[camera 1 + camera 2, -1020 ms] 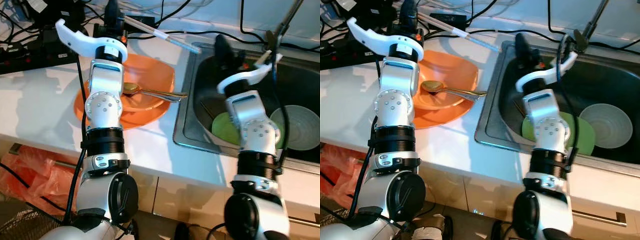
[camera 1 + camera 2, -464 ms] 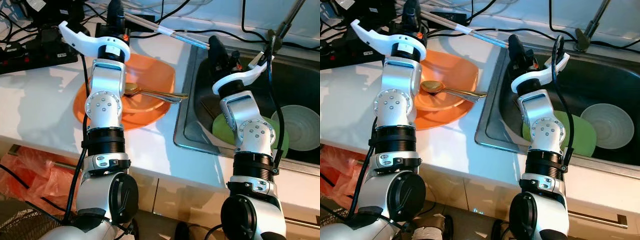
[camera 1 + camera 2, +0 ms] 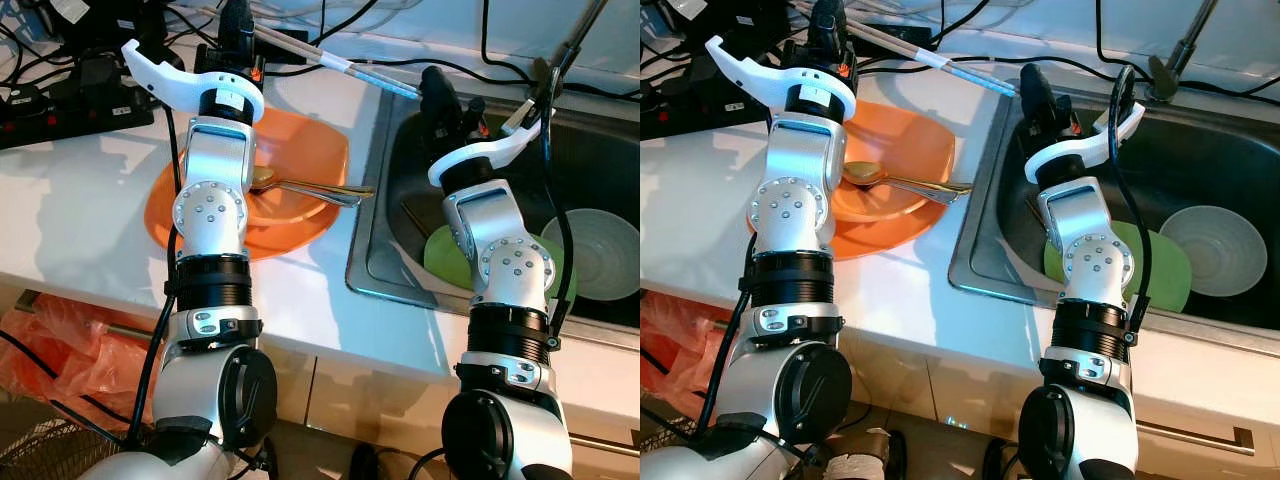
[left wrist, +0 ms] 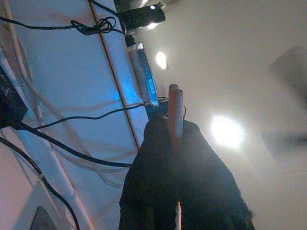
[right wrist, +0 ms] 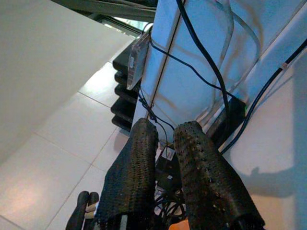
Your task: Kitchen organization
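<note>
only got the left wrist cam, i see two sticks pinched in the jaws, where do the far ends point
observer: The chopsticks run from the left gripper over the counter toward the sink; their tips end right beside the right gripper.

operator: has the right one got them too

observer: No. In the right wrist view its jaws stand a little apart with nothing between them.

operator: anything lying under the sticks

observer: An orange plate with a gold spoon in it sits on the counter, below the chopsticks' left half.
</note>
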### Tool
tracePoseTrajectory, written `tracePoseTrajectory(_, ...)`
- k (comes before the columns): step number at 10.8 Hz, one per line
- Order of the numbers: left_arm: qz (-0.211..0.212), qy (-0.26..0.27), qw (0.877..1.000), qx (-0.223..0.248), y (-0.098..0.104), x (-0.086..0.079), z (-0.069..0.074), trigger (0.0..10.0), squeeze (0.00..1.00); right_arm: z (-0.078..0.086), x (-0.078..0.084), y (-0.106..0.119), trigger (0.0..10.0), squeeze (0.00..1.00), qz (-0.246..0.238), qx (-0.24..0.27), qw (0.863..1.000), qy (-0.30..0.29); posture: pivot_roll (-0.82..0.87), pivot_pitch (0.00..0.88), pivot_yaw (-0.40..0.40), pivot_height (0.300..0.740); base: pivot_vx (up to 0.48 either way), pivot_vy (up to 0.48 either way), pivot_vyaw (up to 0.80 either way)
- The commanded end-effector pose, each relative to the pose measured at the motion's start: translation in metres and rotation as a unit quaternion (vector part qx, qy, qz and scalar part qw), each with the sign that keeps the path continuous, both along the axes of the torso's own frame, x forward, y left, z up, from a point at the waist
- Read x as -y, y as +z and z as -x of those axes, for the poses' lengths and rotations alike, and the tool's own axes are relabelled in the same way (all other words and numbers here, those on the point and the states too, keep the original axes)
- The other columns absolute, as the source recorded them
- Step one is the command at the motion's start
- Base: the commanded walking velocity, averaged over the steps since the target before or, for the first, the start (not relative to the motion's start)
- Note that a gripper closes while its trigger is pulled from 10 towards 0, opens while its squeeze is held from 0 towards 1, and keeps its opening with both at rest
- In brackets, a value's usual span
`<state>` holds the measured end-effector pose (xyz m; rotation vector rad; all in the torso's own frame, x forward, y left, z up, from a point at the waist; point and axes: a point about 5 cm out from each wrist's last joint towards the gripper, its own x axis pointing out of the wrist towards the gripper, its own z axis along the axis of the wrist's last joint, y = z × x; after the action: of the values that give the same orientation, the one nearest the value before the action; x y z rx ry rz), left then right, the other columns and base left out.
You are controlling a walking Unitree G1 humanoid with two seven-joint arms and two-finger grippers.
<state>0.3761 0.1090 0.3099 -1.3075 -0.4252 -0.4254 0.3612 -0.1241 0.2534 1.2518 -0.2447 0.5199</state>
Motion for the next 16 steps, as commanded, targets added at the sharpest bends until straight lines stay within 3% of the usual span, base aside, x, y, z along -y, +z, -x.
tracePoseTrajectory(1, 0.013, -0.055, 0.998, -0.011, -0.002, 0.038, 0.004, 10.0, 0.0, 0.003, -0.004, 0.002, 10.0, 0.0, -0.004, 0.007, 1.0, 0.012, 0.05, 0.128, 0.015, 0.723, 0.0, 0.0, 0.0)
tracePoseTrajectory(7, -0.004, -0.074, 0.997, -0.01, -0.004, 0.045, 0.004, 10.0, 0.0, 0.006, -0.014, 0.003, 10.0, 0.0, 0.002, 0.01, 1.0, 0.027, 0.05, 0.126, 0.017, 0.723, 0.0, 0.0, 0.0)
tracePoseTrajectory(9, 0.006, -0.066, 0.998, -0.009, -0.003, 0.042, 0.003, 10.0, 0.0, 0.008, -0.016, 0.003, 10.0, 0.0, 0.0, 0.011, 0.999, 0.036, 0.05, 0.128, 0.017, 0.723, 0.0, 0.0, 0.0)
tracePoseTrajectory(10, 0.039, -0.058, 0.998, -0.001, 0.0, 0.036, 0.003, 10.0, 0.0, 0.009, -0.02, 0.003, 10.0, 0.0, -0.006, 0.01, 0.999, 0.045, 0.05, 0.128, 0.016, 0.723, 0.0, 0.0, 0.0)
tracePoseTrajectory(13, 0.069, -0.076, 0.995, -0.002, -0.003, 0.036, 0.003, 10.0, 0.0, 0.01, -0.025, 0.002, 10.0, 0.0, -0.03, 0.001, 0.998, 0.061, 0.05, 0.129, 0.015, 0.723, 0.0, 0.0, 0.0)
tracePoseTrajectory(16, 0.061, -0.094, 0.994, -0.01, -0.008, 0.043, 0.002, 10.0, 0.0, 0.011, -0.028, 0.004, 10.0, 0.0, -0.043, -0.001, 0.997, 0.07, 0.05, 0.128, 0.014, 0.723, 0.0, 0.0, 0.0)
